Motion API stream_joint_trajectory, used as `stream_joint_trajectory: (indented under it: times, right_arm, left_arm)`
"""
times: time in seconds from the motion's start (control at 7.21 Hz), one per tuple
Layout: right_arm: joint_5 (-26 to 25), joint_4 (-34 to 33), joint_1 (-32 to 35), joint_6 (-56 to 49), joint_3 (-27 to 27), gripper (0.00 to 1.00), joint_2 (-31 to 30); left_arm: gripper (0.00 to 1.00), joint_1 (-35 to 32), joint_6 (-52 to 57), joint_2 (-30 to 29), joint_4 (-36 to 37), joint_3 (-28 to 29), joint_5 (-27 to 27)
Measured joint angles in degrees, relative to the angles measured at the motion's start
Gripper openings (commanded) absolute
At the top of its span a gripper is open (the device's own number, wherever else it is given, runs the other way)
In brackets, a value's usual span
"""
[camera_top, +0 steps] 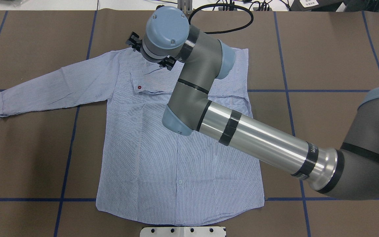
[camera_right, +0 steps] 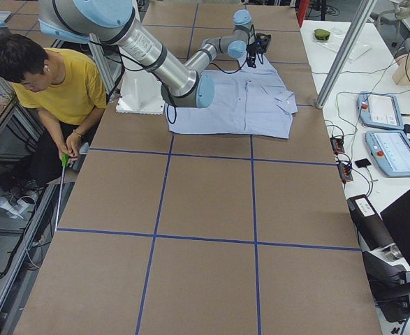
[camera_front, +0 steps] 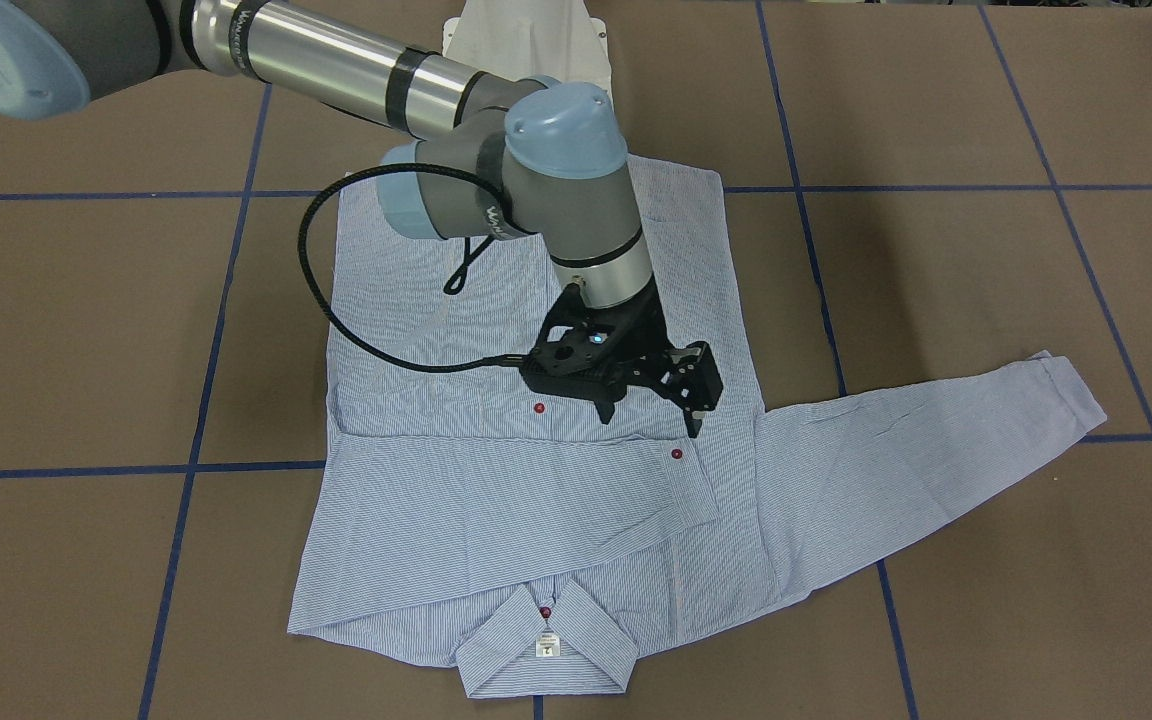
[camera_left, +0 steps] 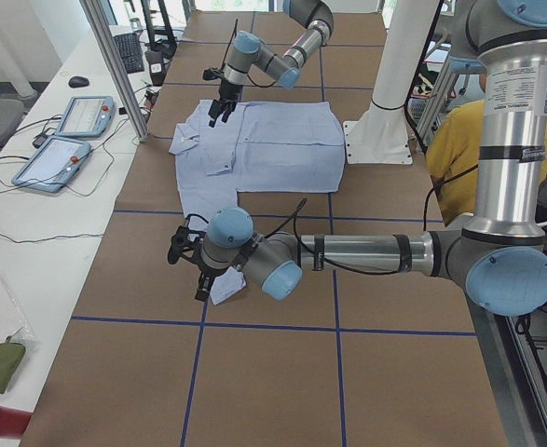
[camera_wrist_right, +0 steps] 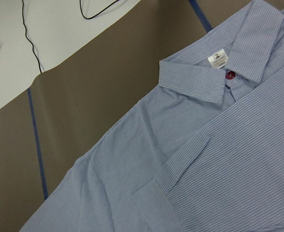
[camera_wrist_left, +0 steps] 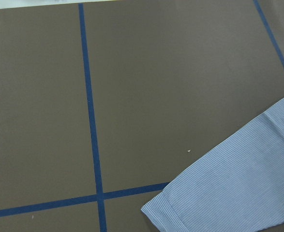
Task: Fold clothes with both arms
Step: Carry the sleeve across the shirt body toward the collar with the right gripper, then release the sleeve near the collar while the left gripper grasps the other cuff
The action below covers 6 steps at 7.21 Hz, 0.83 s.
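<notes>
Lying flat, shirt [camera_top: 176, 164] points collar [camera_front: 496, 652] away from the pedestal [camera_top: 183, 231].

The right arm [camera_top: 258, 144] lies slantwise above the shirt [camera_top: 137, 154], barring overhead access to the collar end and the half on the robot's right. The right gripper [camera_front: 649, 420] hangs, fingers apart, well above the folded sleeve [camera_front: 516, 490] (a black cable [camera_front: 446, 368] loops beside it). The outstretched sleeve [camera_top: 51, 89] lies uncovered, with the left gripper [camera_left: 191, 270] near its cuff. Open table [camera_top: 324, 49] surface flanks the shirt on both sides. The white pedestal [camera_top: 183, 231] stands at the hem edge.
</notes>
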Motion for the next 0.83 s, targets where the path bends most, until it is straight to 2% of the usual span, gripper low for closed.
stream_joint_trajectory:
  times: [0.42, 0.56, 0.83]
  right_arm:
    - [0.46, -0.79, 2.23, -0.67, 13.15, 0.99, -11.98]
    - [0.98, -0.78, 3.19, -1.21, 15.75, 0.99, -14.71]
    - [1.57, -0.74, 4.10, -1.88, 17.39, 0.99, -16.61]
  left_arm:
    - [0.97, 5.33, -16.22, -3.05, -4.09, 6.63, -0.46]
    - [0.91, 8.29, -20.37, -2.97, -5.70, 7.44, -0.44]
    - [0.85, 12.02, -25.37, -2.67, -6.86, 8.32, -0.51]
